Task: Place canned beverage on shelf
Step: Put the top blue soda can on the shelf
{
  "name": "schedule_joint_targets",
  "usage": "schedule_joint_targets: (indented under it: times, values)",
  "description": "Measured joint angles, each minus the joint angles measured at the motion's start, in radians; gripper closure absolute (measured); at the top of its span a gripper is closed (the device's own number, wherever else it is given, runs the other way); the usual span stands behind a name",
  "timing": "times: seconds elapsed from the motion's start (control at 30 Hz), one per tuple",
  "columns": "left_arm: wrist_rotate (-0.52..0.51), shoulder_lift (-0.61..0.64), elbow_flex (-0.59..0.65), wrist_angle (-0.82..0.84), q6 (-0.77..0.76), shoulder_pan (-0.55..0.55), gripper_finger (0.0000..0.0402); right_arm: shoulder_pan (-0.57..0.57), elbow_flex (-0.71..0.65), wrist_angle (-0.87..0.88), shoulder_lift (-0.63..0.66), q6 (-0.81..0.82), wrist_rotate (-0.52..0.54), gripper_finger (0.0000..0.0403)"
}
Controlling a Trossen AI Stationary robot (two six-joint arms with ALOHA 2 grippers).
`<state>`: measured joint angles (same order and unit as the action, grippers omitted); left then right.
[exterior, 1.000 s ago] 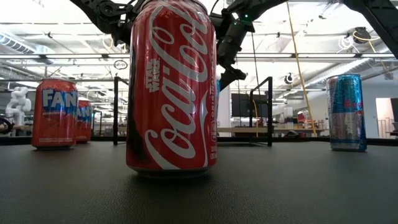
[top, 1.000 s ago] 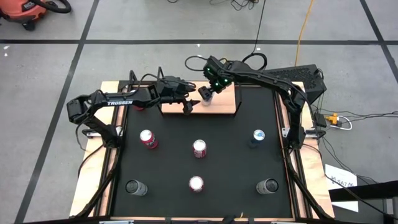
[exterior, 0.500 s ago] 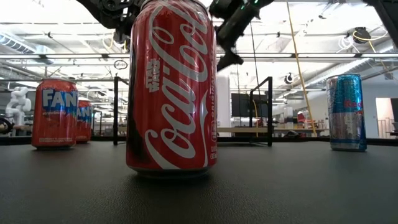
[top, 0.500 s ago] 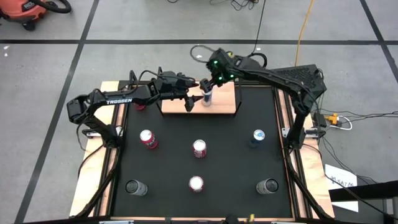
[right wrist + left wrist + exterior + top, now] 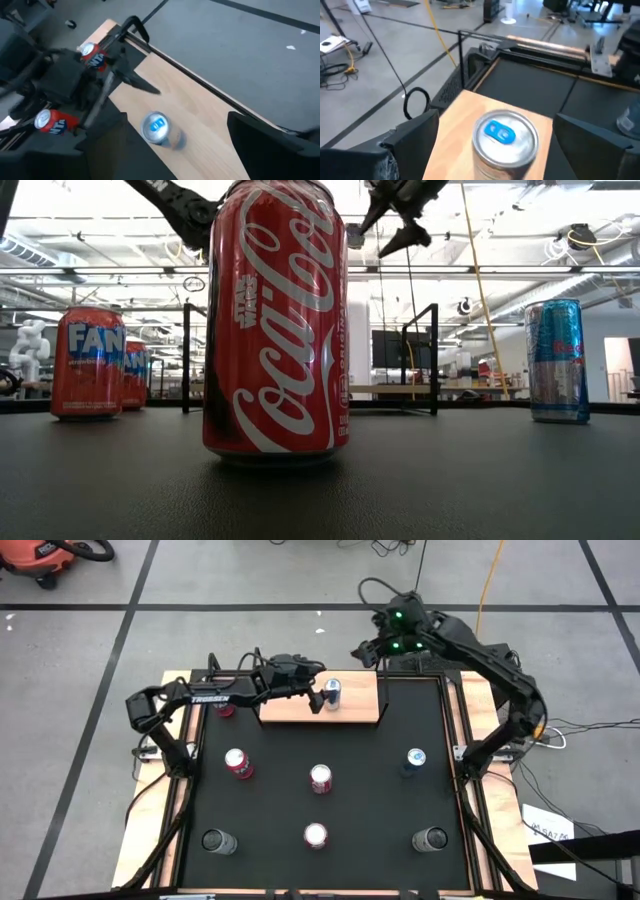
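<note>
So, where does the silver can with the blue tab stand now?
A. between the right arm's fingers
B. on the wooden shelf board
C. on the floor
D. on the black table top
B: the silver can stands upright on the shelf, free of both grippers.

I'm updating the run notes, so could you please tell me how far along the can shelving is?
Done: one silver can with a blue tab stands upright on the light-wood shelf board. In hand: nothing; the open left gripper flanks that can without touching it, and the open right gripper hangs beyond the board. Left: several cans remain on the black table.
</note>
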<state>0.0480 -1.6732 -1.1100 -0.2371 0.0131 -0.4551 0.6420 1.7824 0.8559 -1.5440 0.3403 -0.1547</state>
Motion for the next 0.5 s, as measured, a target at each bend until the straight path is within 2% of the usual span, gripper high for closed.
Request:
schedule_joint_targets:
  times: [0.3,0.5]
  values:
    - [-0.003,-0.054,-0.016,0.008,-0.008,0.006,0.0015,0.047,-0.152,-0.029,0.093,0.008,-0.003,0.0071]
    - [-0.007,-0.069,-0.016,-0.007,-0.007,0.021,0.0016,0.067,-0.178,-0.069,0.102,0.014,-0.005,0.0071]
